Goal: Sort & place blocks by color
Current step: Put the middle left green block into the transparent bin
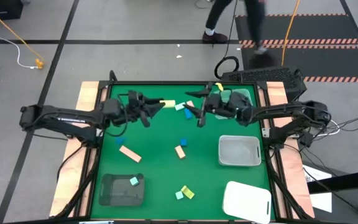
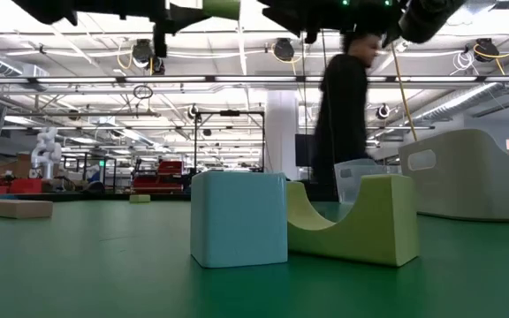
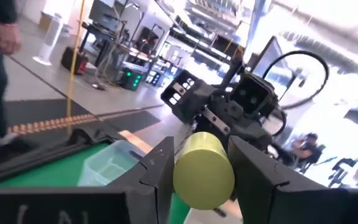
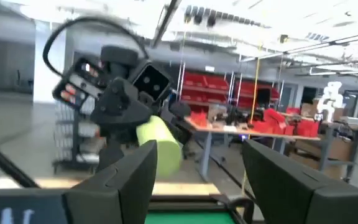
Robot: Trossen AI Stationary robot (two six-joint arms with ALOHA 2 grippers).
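We find the far middle of the green bench [image 1: 160,168] hard to read from above, where both arms crowd the blocks. The left gripper [image 3: 201,171] has its fingers clenched on a yellow-green cylinder [image 3: 202,169], raised toward twelve o'clock; the right gripper [image 4: 197,180] faces it, fingers released and holding nothing. Elsewhere we count two tan blocks [image 1: 130,154] near centre, two blue cubes [image 1: 184,144], a mint cube [image 1: 133,181] in the dark tray [image 1: 110,194] at seven o'clock, and a yellow-and-mint pair [image 1: 185,193] at six. A person [image 2: 343,124] passes behind, blurred.
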